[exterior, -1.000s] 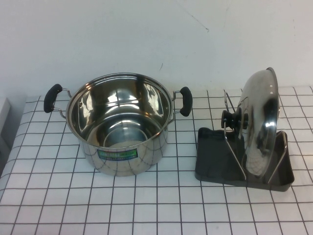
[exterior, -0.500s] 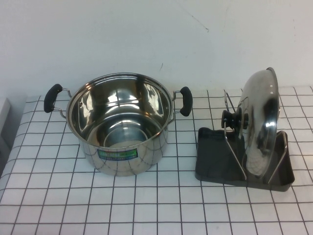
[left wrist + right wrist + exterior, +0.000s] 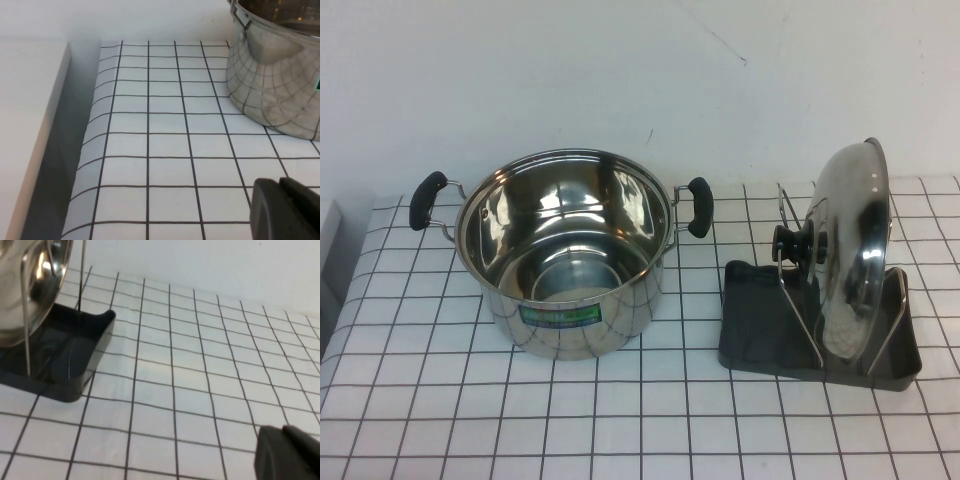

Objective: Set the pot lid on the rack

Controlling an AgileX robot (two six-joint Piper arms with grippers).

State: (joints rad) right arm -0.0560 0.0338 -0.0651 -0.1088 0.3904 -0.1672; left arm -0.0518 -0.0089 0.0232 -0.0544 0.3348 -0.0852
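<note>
1. Pot lid [image 3: 850, 245] standing on edge in the rack [image 3: 760, 330], slotted between the upright wire dividers [image 3: 798, 290], black knob [image 3: 790, 245] facing toward the pot [image 3: 565, 250]. Leaning slightly, rim down in the dark tray.
2. In the right wrist view, same story: lid [image 3: 30, 285] resting behind a thin wire, tray corner [image 3: 95, 335] sitting on the checked cloth [image 3: 200, 365].
3. Judged from this: placing step looks done, nothing gripping the lid. Remaining move, if any, just keeping clear and parking; no fresh grasp called for. Any nudge of the rack could tip the lid out of its slot.
4. Pot sitting open, well apart from the rack, on the robot's left half of the table.
5. Right gripper [image 3: 287, 455] only a dark edge in its own wrist view, low over bare cloth beside the rack, touching nothing; open or closed, cannot tell.
6. Left gripper [image 3: 285, 207] likewise a dark sliver in its wrist view, over cloth near the pot [image 3: 275, 75], not touching; state cannot tell.
7. Neither arm visible in the high view.
</note>
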